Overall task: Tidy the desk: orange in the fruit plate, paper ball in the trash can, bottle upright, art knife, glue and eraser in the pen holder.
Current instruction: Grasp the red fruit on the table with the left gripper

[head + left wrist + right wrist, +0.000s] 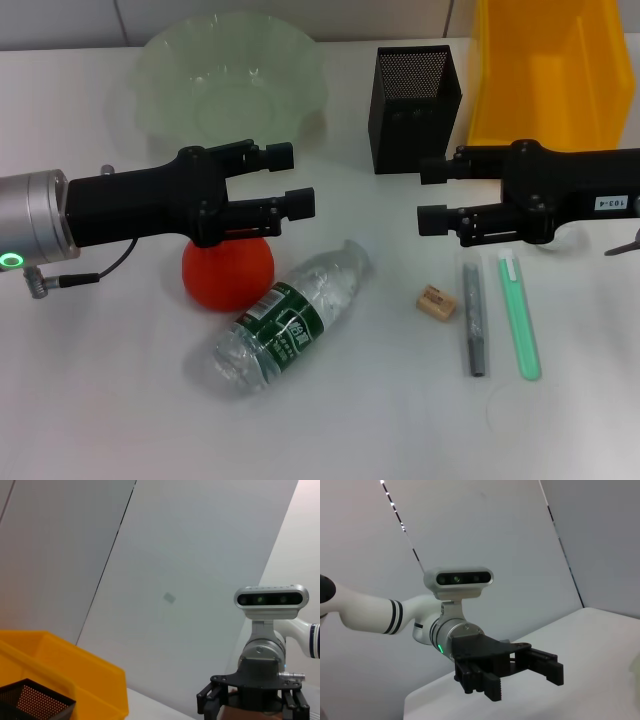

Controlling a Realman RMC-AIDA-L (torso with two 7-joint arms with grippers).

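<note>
The orange (pixel 225 278) sits on the table, partly under my open left gripper (pixel 298 180), which hovers just above it. The bottle (pixel 290 320) lies on its side right of the orange. At the back are the fruit plate (pixel 160 60), pen holder (pixel 415 95) and trash can (pixel 550 70). My open right gripper (pixel 422 195) hangs in front of the pen holder, above the eraser (pixel 436 301), a grey stick (pixel 473 320) and a green stick (pixel 520 315). I cannot tell which stick is the art knife or the glue. The paper ball is mostly hidden behind my right gripper.
The left wrist view shows the trash can (pixel 75 675), the pen holder (pixel 30 700) and the right gripper (pixel 253 706) farther off. The right wrist view shows the left gripper (pixel 522 679) over the white table (pixel 600 645). A cable (pixel 90 272) trails under the left arm.
</note>
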